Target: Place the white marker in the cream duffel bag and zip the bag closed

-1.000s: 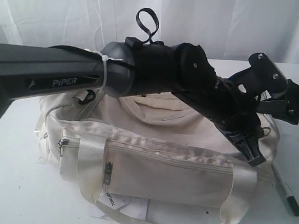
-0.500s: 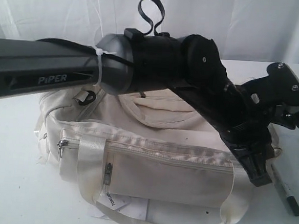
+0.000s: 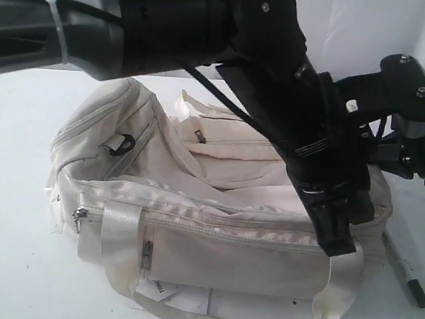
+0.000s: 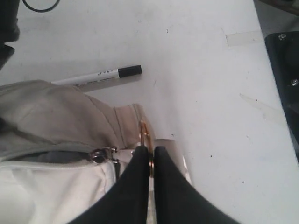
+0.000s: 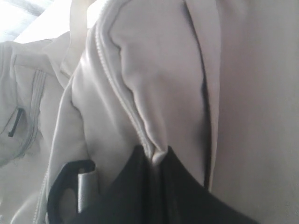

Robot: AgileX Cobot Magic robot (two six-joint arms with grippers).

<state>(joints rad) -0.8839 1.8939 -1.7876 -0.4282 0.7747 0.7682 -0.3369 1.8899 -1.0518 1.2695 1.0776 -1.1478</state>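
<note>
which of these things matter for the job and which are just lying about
Part of the job:
cream duffel bag, pinched by both grippers
white marker, lying on the table beside the bag
left gripper
right gripper

Just lying about:
paper tags at the bag's front edge
strip of tape on the table

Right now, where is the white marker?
In the exterior view the white marker lies on the table at lower right, beside the cream duffel bag, outside it.
</note>
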